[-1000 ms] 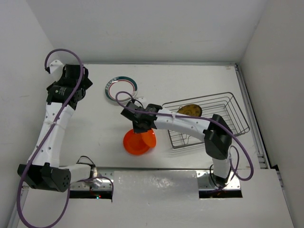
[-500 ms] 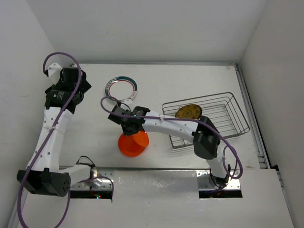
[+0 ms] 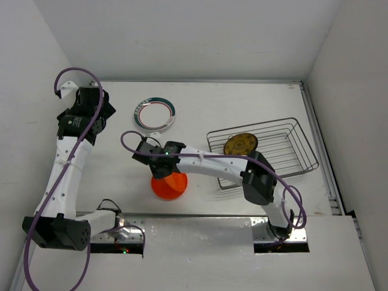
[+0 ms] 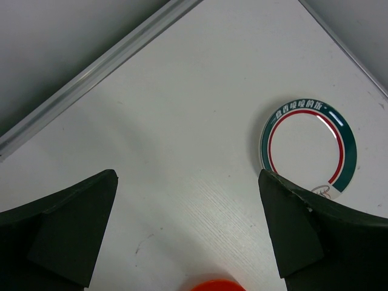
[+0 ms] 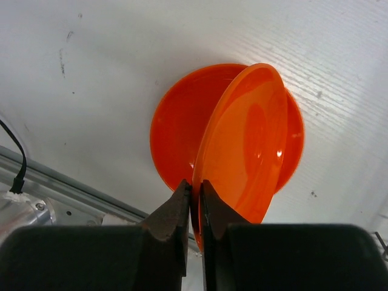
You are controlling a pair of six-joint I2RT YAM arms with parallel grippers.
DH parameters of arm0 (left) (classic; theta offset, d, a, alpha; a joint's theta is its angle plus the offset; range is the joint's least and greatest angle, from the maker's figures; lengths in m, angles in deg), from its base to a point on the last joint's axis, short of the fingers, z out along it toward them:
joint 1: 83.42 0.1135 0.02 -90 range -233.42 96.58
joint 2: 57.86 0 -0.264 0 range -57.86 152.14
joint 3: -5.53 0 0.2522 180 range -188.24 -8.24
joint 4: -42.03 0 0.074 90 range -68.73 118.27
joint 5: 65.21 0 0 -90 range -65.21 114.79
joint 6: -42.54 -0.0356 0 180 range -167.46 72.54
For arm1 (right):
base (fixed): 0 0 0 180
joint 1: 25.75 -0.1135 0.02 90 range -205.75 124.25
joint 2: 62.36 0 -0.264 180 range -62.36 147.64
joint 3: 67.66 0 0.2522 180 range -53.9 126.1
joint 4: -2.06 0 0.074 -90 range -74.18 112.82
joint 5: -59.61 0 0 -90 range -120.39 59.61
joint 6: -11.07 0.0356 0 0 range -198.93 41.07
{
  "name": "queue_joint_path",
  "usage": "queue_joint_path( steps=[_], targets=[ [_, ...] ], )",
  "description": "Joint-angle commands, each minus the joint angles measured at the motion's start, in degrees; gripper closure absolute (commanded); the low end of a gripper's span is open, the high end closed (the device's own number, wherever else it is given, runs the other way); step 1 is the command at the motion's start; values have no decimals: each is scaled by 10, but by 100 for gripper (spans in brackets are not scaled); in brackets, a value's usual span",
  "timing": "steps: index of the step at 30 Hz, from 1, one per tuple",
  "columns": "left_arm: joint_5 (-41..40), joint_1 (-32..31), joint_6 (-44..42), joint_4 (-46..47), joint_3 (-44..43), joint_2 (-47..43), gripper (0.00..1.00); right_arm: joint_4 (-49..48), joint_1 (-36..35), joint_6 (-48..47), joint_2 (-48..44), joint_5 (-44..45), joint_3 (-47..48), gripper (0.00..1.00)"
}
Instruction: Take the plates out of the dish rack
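My right gripper (image 5: pixel 196 189) is shut on the rim of an orange plate (image 5: pixel 245 142) and holds it tilted just above a second orange plate (image 5: pixel 179 124) lying flat on the table; they show as one orange patch in the top view (image 3: pixel 169 185). The silver wire dish rack (image 3: pixel 285 130) stands at the right with a yellow-faced dotted plate (image 3: pixel 240 144) upright in it. A white plate with a teal-and-red rim (image 3: pixel 155 114) lies flat at the back centre, also in the left wrist view (image 4: pixel 308 144). My left gripper (image 4: pixel 188 233) is open and empty, high at the back left.
White walls close in the table on the left, back and right. A metal rail (image 3: pixel 200 222) runs along the near edge by the arm bases. A purple cable (image 3: pixel 130 142) loops out from my right arm over the table.
My right gripper has carried the orange plate leftward over the flat orange plate. The left arm has barely moved.
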Motion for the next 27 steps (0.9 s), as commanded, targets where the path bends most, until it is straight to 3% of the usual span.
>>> queue_joint_path(
  steps=[1, 5, 10, 17, 18, 19, 20, 24, 27],
  targets=[
    [0, 11, -9, 20, 1, -7, 1, -16, -2, -11, 15, -21, 23, 90],
    [2, 13, -11, 21, 1, -7, 0, -27, -2, -12, 16, -30, 24, 80],
    [7, 13, -14, 24, 4, -9, 0, -31, -2, -10, 8, -34, 26, 50],
    [16, 13, -19, 31, 11, -8, 0, -19, 3, -11, -51, 0, 46, 35],
    [19, 13, -18, 33, 11, -8, 0, -14, 8, 0, -63, 7, 44, 29],
    [22, 13, -22, 34, 11, -8, 0, -12, 29, 7, -77, 9, 38, 9],
    [24, 13, -23, 36, 12, -8, 0, -17, 45, 16, -91, 2, 26, 1],
    [66, 13, -46, 57, 24, -8, 0, -29, 158, 81, -165, -37, -65, 1],
    [119, 12, -82, 75, 36, -5, 0, 22, 236, 156, -210, 74, -78, 1]
  ],
)
